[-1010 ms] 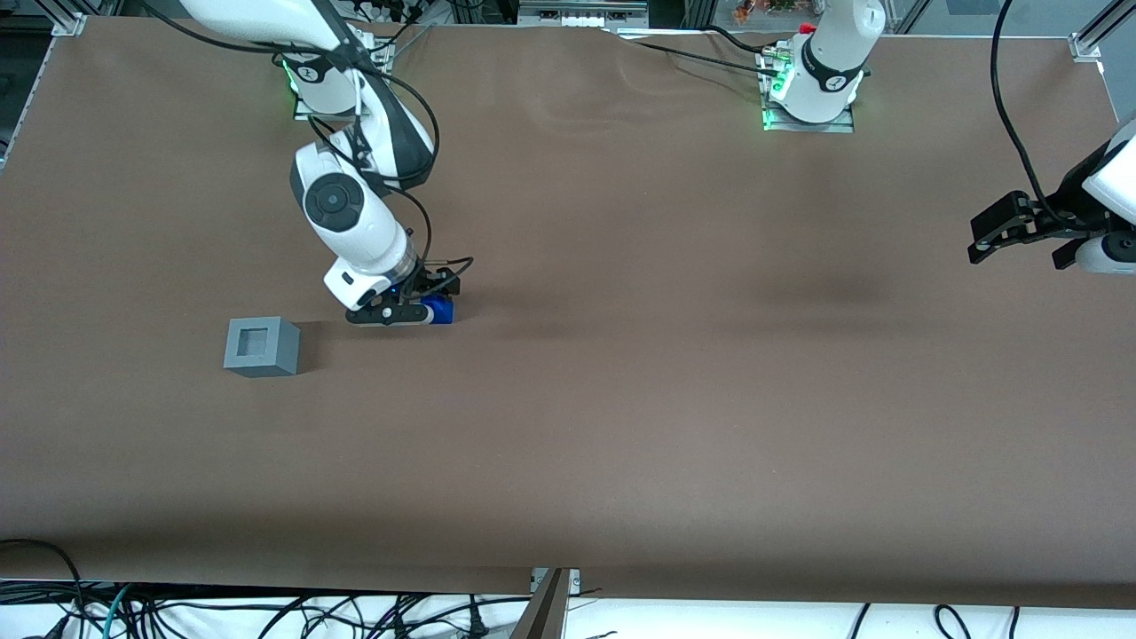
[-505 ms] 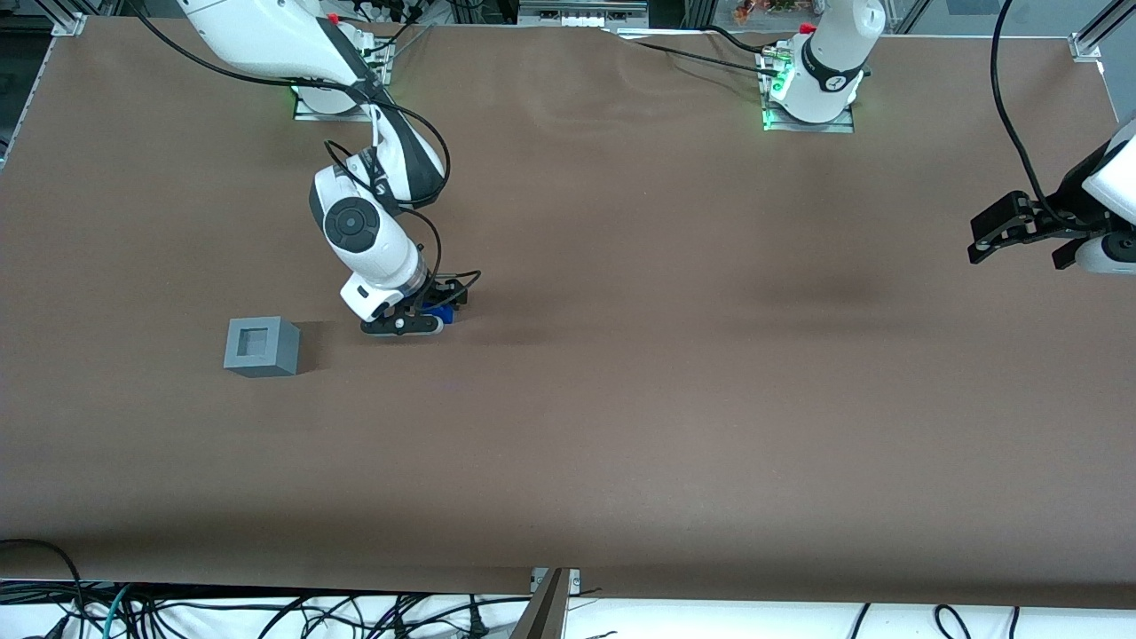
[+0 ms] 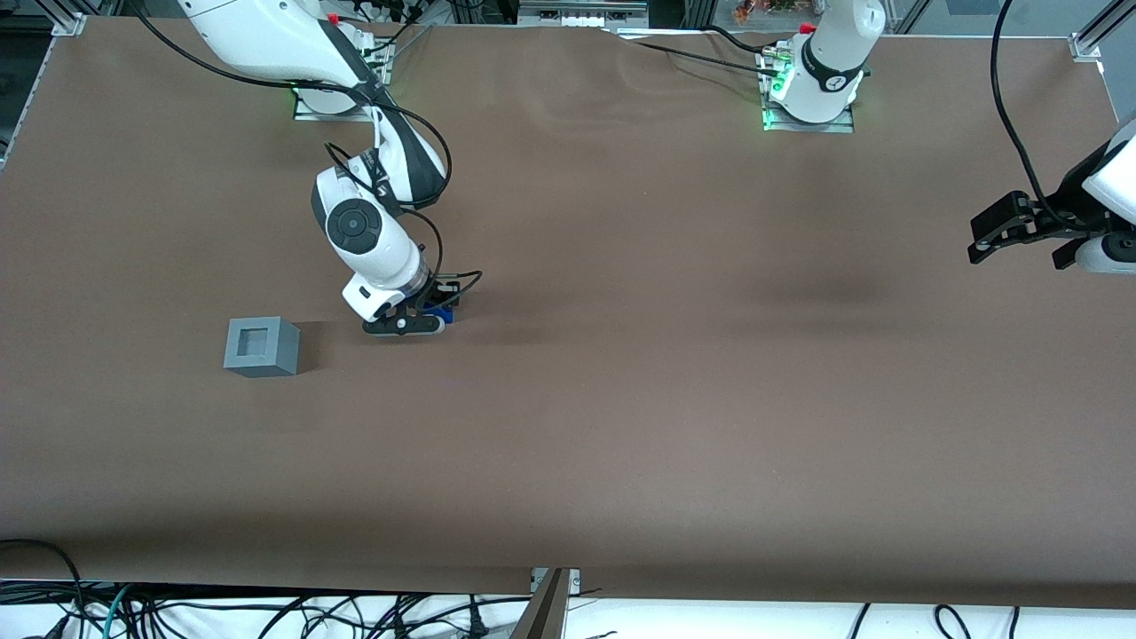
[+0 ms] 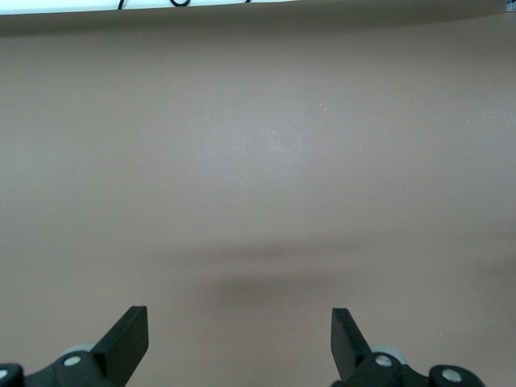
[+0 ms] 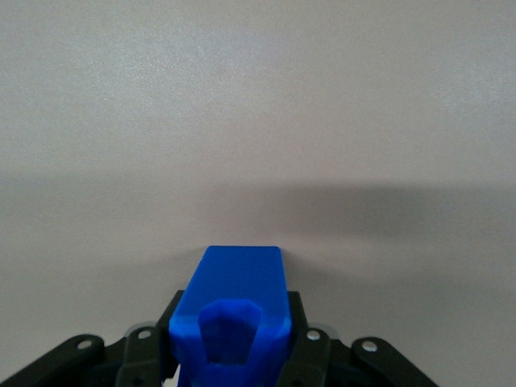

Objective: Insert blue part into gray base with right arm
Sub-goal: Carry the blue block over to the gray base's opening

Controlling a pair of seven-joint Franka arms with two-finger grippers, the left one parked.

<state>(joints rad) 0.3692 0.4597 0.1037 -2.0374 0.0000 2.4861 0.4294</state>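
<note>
We see most of the blue part (image 3: 438, 312) hidden in the front view: only a small bright sliver shows past the black gripper (image 3: 417, 318) and its linkage. In the right wrist view the blue part (image 5: 232, 316) is cut off by the frame edge, so we can't see its lower body or whether it touches the surface (image 3: 621, 373).

Materials & shapes: the blue part is smooth, glossy plastic w/ a flat sloped face and a raised, angular notch near the camera. The gray base (image 3: 259, 346) is a matte light-gray cube w/ a square recess in its top face. The surface is a plain brown sheet, matte, w/ faint ripples near the arm mounts. The right arm (image 3: 368, 231) is white w/ a black elbow segment, a dark round joint cap and a thin looped cable.

The jaws are closing on the blue part, one black finger on each side, gap near the part's width. The gripper (image 5: 234, 355) sits low at the surface. The gray base stands apart from it, toward the working arm's end and slightly nearer the front camera.
</note>
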